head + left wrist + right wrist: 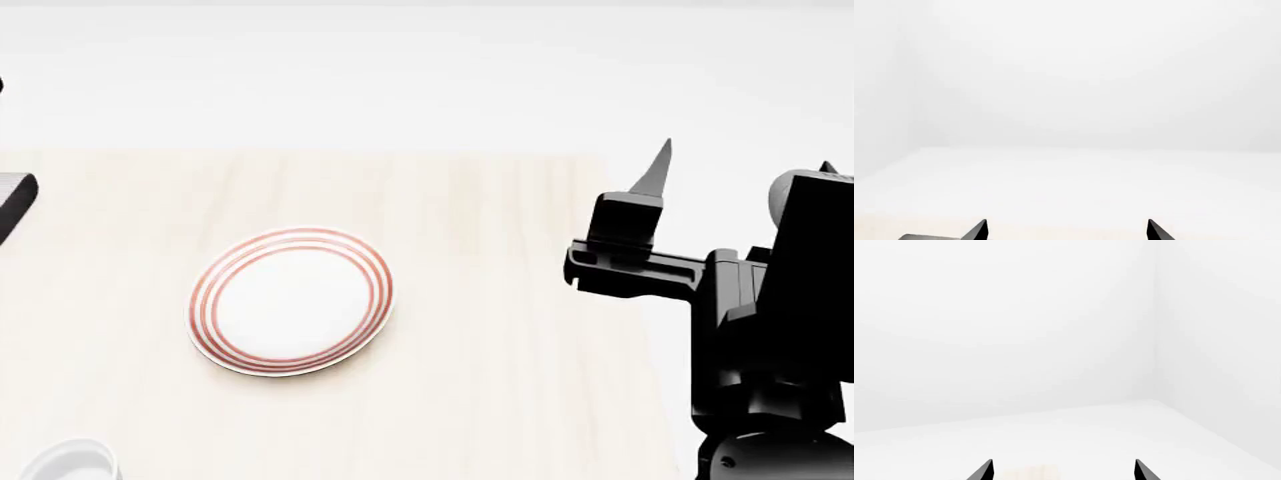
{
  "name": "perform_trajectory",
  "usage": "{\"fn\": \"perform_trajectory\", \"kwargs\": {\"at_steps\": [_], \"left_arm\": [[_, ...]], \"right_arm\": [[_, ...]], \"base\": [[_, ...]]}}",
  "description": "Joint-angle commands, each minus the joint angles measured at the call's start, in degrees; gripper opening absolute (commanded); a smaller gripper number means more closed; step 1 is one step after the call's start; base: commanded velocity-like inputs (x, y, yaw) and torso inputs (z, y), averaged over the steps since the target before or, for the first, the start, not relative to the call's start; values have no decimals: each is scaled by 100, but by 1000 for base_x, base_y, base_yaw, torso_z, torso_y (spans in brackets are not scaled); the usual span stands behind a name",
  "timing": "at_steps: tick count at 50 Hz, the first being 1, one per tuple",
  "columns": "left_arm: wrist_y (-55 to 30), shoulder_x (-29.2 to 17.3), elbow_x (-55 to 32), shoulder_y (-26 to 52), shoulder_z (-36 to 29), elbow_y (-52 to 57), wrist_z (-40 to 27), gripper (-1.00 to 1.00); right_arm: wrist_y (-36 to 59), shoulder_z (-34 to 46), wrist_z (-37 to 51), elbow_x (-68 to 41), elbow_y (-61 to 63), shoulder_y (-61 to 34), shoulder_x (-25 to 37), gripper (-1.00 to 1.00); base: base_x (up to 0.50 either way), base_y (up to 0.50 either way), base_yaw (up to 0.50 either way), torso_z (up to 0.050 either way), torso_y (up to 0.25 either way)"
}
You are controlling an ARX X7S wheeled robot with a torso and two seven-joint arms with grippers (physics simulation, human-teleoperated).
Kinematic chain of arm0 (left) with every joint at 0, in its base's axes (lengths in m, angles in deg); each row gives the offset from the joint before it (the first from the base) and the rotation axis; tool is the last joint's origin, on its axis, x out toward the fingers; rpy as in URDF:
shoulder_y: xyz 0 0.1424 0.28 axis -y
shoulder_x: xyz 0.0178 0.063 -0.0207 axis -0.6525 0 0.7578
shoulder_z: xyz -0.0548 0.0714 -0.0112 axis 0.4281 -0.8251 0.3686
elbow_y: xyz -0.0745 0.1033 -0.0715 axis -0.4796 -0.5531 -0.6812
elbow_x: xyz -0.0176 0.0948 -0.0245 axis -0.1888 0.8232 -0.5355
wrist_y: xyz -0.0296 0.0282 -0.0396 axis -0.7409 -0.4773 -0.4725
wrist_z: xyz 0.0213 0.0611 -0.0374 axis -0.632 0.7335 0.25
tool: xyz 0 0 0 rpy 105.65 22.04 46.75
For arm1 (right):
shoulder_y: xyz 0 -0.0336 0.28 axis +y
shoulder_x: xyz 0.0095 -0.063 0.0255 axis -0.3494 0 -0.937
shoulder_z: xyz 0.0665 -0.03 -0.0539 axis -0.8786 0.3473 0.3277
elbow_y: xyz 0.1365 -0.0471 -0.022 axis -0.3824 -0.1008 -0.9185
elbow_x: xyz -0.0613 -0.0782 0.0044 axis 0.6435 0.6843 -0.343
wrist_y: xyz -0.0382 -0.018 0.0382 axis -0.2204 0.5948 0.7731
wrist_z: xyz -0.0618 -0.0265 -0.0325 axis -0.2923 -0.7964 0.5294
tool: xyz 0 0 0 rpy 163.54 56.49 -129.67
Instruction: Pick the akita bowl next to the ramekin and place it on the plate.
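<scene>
The plate (291, 300), white with red rings round its rim, lies on the light wooden table (507, 230) left of centre and holds nothing. At the bottom left corner a plain white round rim (60, 462) pokes into the head view; I cannot tell whether it is the ramekin. The akita bowl is out of view. My right gripper (742, 168) is raised over the table's right edge, pointing away, open and empty (1064, 470). My left gripper (1067, 230) is open too, facing white wall and floor, nothing between its fingers.
A dark grey part (14, 200) shows at the left edge of the head view. The right arm's black body (747, 330) covers part of the table's right edge. Beyond the table's far edge there is only white floor and wall.
</scene>
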Motion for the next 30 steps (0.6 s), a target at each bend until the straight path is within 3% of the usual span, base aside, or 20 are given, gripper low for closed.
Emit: {"fn": "perform_trajectory", "kwargs": {"at_steps": [1,6,7,9,12,19,26,30], "left_arm": [[224,-7,311,1204,-418,-1906,-304,100],[133,116,784,1110,-377,-2566,-942,100],[109,242,766,1075,-22,-2577,-1080,100],[-83,253,853,1035,79,-2620,-1292,100],[-57,377,854,851,555,-2566,-1478,100],[-146,511,849,706,1004,-2725,-1671,100],[-342,417,839,719,1074,-2749,-1793,100],[-485,229,694,826,680,-3041,-1631,100]], "right_arm": [[-8,-115,-86,71,-31,-18,-98,100],[-11,-119,-78,53,-37,-24,-92,100],[-38,-111,-84,62,-58,-20,-90,100],[-32,-111,-79,52,-57,-23,-90,100],[-1,-127,-63,27,-51,-37,-92,100],[5,-137,-46,-2,-58,-37,-89,100],[10,-139,-28,-29,-53,-35,-85,100],[-45,-128,-33,-19,-72,-9,-77,100]], "base": [[0,0,0,0,0],[0,0,0,0,0],[0,0,0,0,0],[0,0,0,0,0],[0,0,0,0,0],[0,0,0,0,0],[0,0,0,0,0],[0,0,0,0,0]]}}
